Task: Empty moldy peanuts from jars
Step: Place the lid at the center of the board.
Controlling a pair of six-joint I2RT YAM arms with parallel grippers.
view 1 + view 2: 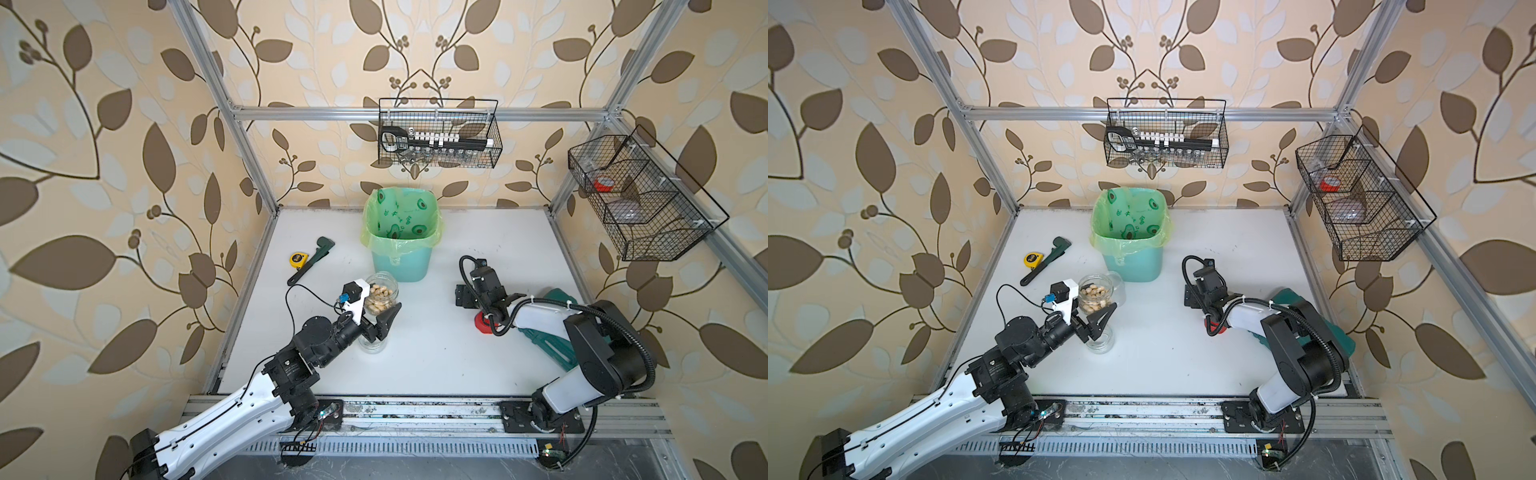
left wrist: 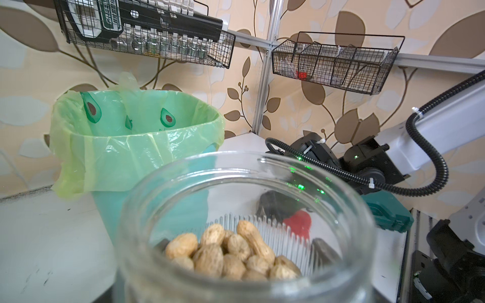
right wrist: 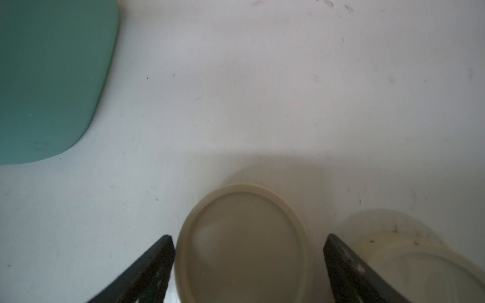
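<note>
White table (image 1: 436, 365) behind, peanut jar (image 1: 380, 296) sits clamped between left jaws.

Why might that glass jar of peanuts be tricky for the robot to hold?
The jar is smooth glass, so it probably slips easily in the left gripper and could crack if dropped. It has no lid and the peanuts lie loose, so they would likely slide and spill when it tilts.

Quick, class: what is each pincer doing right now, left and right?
Left pincer: closed on the open jar of peanuts.
Right pincer: open, straddling a beige lid, not gripping it.
</note>
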